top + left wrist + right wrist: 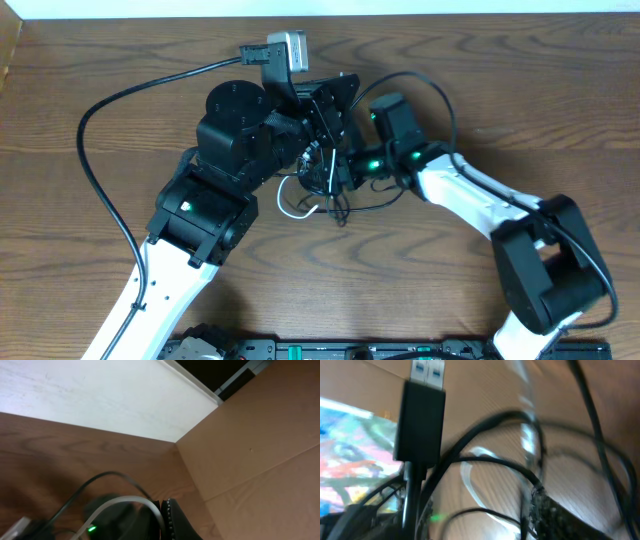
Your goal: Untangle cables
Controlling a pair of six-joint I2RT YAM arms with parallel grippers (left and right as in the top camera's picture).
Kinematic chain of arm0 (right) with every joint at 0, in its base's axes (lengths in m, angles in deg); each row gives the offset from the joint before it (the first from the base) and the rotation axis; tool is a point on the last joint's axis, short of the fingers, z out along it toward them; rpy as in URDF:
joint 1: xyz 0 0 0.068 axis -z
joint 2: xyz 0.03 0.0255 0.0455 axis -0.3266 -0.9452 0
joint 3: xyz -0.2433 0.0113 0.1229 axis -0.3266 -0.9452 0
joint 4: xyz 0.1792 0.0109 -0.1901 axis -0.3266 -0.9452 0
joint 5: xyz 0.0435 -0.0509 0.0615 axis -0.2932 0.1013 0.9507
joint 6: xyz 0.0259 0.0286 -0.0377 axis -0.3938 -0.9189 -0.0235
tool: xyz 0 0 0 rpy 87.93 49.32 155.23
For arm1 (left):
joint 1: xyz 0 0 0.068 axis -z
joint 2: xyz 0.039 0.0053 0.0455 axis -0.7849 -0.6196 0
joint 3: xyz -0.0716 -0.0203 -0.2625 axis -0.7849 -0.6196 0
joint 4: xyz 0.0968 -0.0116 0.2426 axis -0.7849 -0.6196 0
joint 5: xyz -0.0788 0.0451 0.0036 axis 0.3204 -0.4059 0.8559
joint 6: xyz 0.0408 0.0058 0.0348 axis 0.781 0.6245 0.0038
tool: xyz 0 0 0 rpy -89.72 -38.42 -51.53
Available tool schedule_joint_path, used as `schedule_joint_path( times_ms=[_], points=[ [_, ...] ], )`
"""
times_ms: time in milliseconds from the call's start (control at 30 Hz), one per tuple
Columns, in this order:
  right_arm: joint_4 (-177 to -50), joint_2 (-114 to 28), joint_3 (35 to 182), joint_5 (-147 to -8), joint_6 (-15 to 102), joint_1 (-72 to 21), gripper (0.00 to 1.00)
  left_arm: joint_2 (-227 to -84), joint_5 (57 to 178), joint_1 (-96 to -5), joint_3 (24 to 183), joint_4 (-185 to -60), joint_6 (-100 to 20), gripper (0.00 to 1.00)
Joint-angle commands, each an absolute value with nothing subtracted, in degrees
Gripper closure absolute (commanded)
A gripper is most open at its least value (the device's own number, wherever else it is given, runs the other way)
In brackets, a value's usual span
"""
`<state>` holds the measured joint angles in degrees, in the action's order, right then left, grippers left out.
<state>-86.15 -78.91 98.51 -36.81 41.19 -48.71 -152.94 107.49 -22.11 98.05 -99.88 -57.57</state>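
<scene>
The cables lie bunched at mid-table between the two arms. A short white cable (293, 207) loops on the wood beside thin black cables (352, 205). My left gripper (324, 152) points almost sideways, high above the table. In the left wrist view its fingers (176, 521) are pressed together, and the white cable (131, 502) arches into the seam between them. My right gripper (337, 178) reaches in from the right. Its view is blurred: the jaws stand apart around several black cables (485, 462) and the white cable (468, 476). A black plug (421, 415) with blue inside hangs just ahead.
A thick black robot wire (100, 150) arcs over the left of the table from the left wrist camera (285, 50). A cardboard wall (260, 460) and a white wall (100, 395) stand past the table. A black rail (350, 350) runs along the front edge.
</scene>
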Motion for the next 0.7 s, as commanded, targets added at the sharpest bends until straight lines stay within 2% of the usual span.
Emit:
schedule_joint_path(
  times_ms=[0,133,367,667],
  points=[
    [-89.7,-80.0,98.6,-49.0,33.8,-48.1,0.45,-151.7,108.4,-22.5,100.2,-98.2,-57.2,0.93],
    [-95.9,-79.8,98.6,-59.1,30.4,-44.1,0.51,-150.9,108.4,-23.4,102.0,-98.1,-56.1,0.92],
    [-103.9,-79.8,98.6,-65.5,30.7,-35.5,0.59,-148.9,108.4,-26.2,104.5,-98.0,-56.1,0.93],
    [-108.6,-79.8,98.6,-67.1,32.9,-28.3,0.59,-146.4,108.4,-32.6,108.0,-95.1,-56.1,0.92]
  ],
)
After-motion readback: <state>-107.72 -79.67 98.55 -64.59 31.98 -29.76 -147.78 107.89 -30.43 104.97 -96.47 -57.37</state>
